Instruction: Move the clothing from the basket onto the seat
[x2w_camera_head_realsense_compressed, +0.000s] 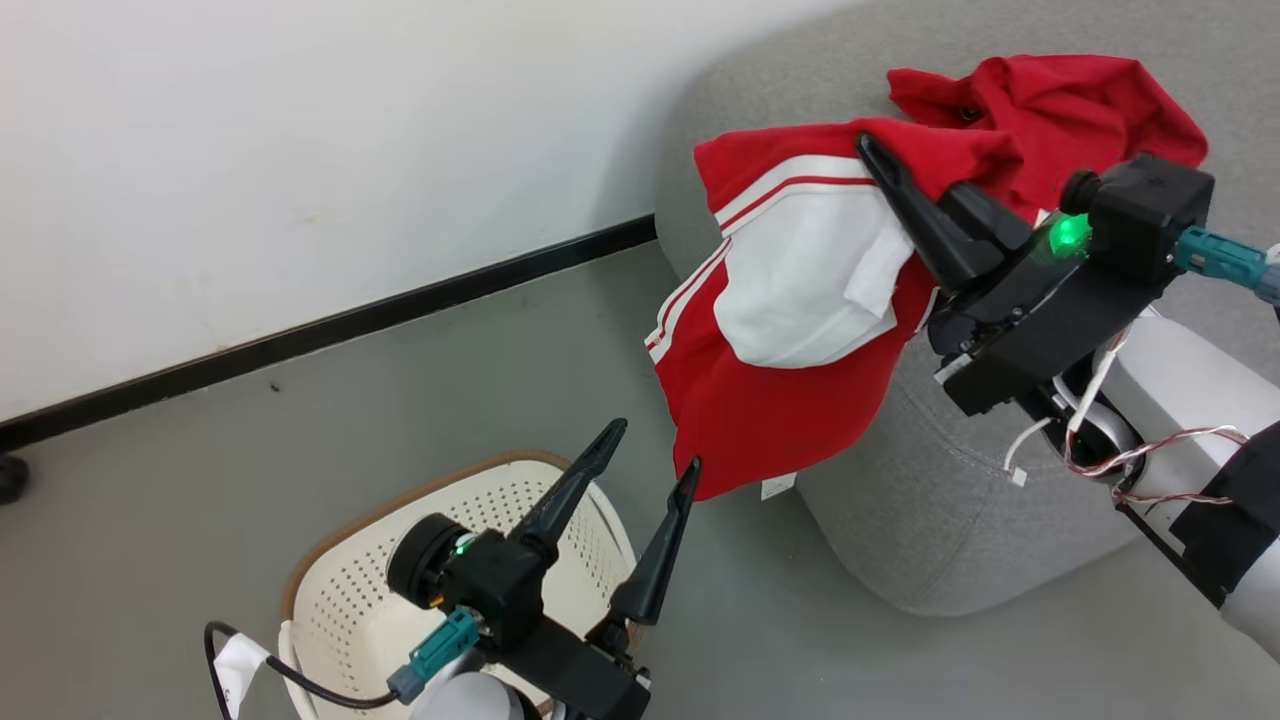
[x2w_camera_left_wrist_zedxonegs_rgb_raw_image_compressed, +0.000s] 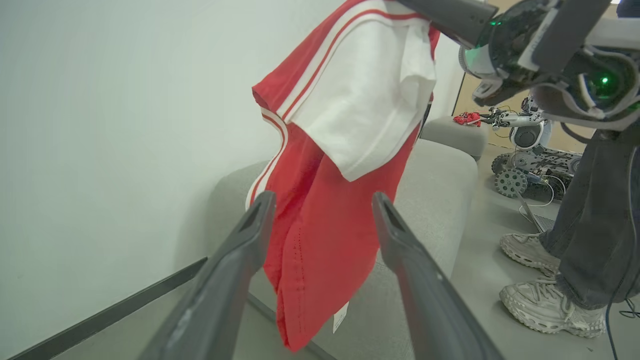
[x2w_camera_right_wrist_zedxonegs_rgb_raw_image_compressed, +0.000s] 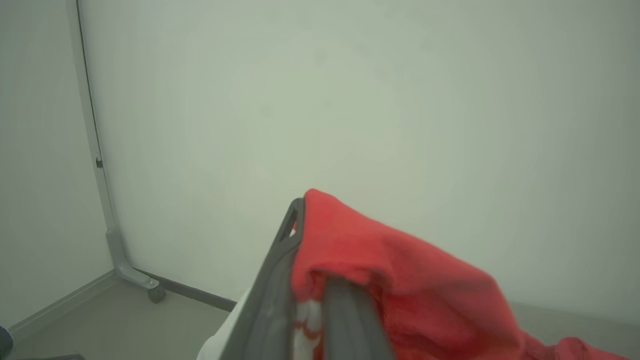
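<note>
We see the right gripper (x2w_camera_head_realsense_compressed: 878, 160) pinching the upper edge of a red garment (x2w_camera_head_realsense_compressed: 770, 400) with white stripes and a white panel. In its wrist view the two fingers (x2w_camera_right_wrist_zedxonegs_rgb_raw_image_compressed: 280, 295) are pressed together on the red fabric. The garment hangs down beside the left edge of the seat (x2w_camera_head_realsense_compressed: 950, 520), with its lower hem near the left gripper (x2w_camera_head_realsense_compressed: 657, 445). That claw is spread wide above the basket (x2w_camera_head_realsense_compressed: 350, 610), which stands on the floor left of the seat (a person's pale shoes (x2w_camera_left_wrist_zedxonegs_rgb_raw_image_compressed: 545, 307) stand to the right in the left wrist view). More red cloth (x2w_camera_head_realsense_compressed: 1060, 100) lies bunched on the seat, far right. Whether it is a separate piece, we cannot tell.
</note>
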